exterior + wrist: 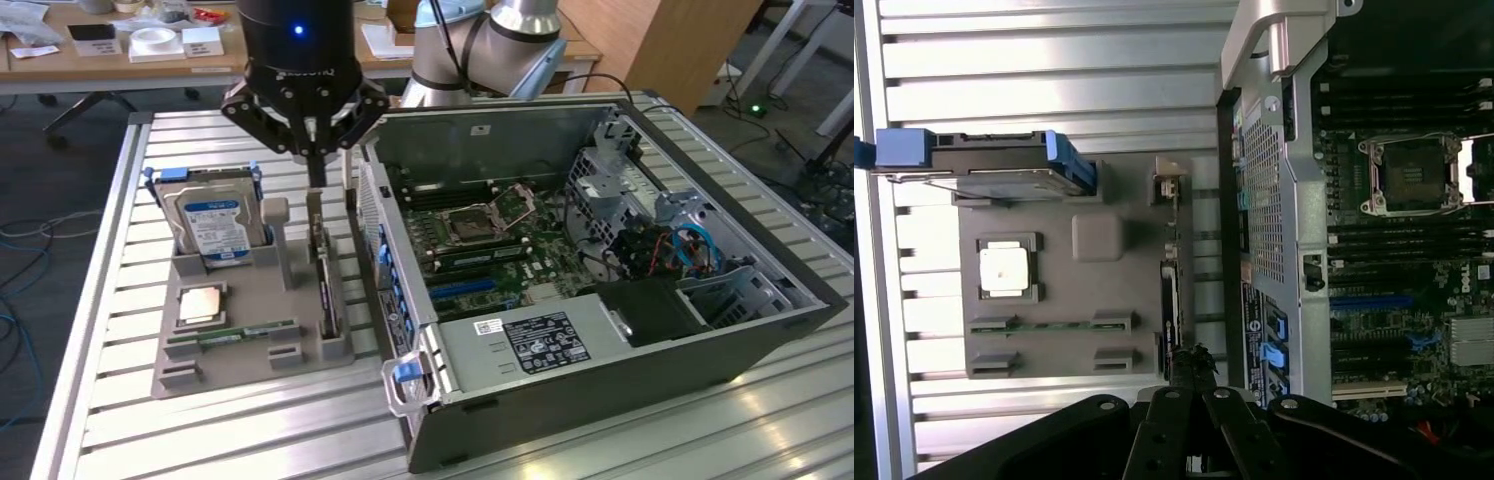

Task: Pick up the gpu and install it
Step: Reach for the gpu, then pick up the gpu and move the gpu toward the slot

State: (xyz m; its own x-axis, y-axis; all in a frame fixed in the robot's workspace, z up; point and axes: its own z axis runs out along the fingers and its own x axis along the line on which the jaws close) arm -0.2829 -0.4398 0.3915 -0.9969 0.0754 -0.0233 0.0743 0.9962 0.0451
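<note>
The gpu (pixel 324 275) is a thin dark card standing on edge in the right slot of a grey holder (pixel 240 345), beside the open computer case (pixel 641 330). My gripper (pixel 316 180) hangs straight above the card's far end with its fingers pressed together. Its tips sit just over the card's top edge, and I cannot tell whether they touch it. In the wrist view the gpu (pixel 1172 290) appears edge-on as a dark strip, and my gripper (pixel 1191 362) is shut over one end of it. The motherboard (pixel 494 240) lies exposed inside the case.
The holder also carries a hard drive (pixel 214 225) with a blue-white label, a CPU (pixel 202 303) and a green RAM stick (pixel 247 331). The case wall (pixel 380 250) stands close beside the card. Desks with clutter sit behind the slatted metal table (pixel 200 430).
</note>
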